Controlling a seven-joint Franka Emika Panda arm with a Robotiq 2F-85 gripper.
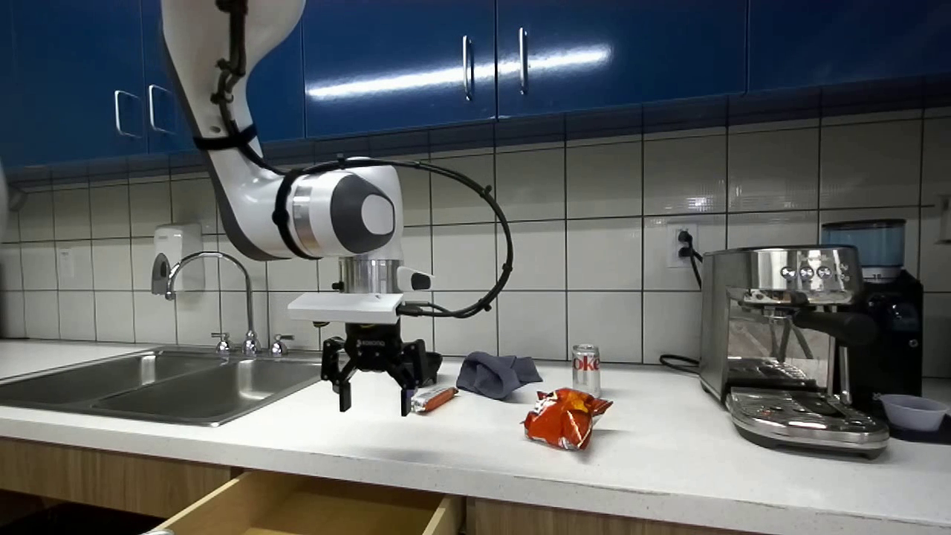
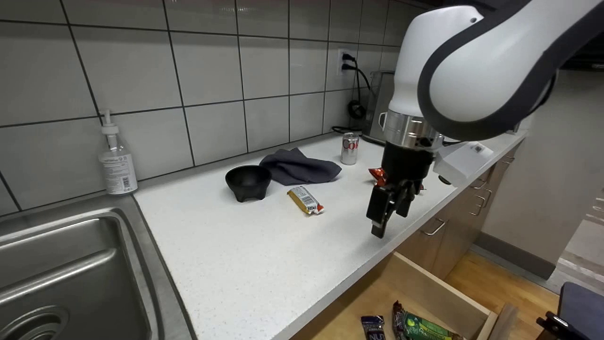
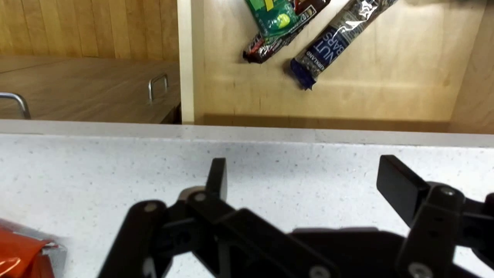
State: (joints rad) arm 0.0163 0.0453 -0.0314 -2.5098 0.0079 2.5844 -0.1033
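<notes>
"What was the arm up to when you stood there?"

"Carrying nothing, that was plain. The gripper hung above the counter near its front edge, fingers spread wide apart with nothing between them. I judged it poised, with no grasp begun."

"And what lay about it?"

"A crinkled red bag sat on the counter off to one side, and a wrapped bar lay flat farther back, near a black bowl and a crumpled grey cloth. Below the counter's edge, the drawer stood pulled out, holding a nut bar and a green packet that lay partly over a brown wrapper."

"What did the next move call for?"

"To my mind, bringing the fingers over one of those packets so they straddled it, going down level, then a gentle squeeze; the bag looked soft enough to crumple."

"Could you read anything?"

"KIRKLAND and NUT BARS stood out on the nut bar in the wrist view. On the can near the tiled wall I made out a red 'oke' in an exterior view; the rest was turned out of sight there. The soap bottle by the sink carried a label, but its print was too small for me. The wrapped bar showed a pale printed panel, but no legible name."
</notes>
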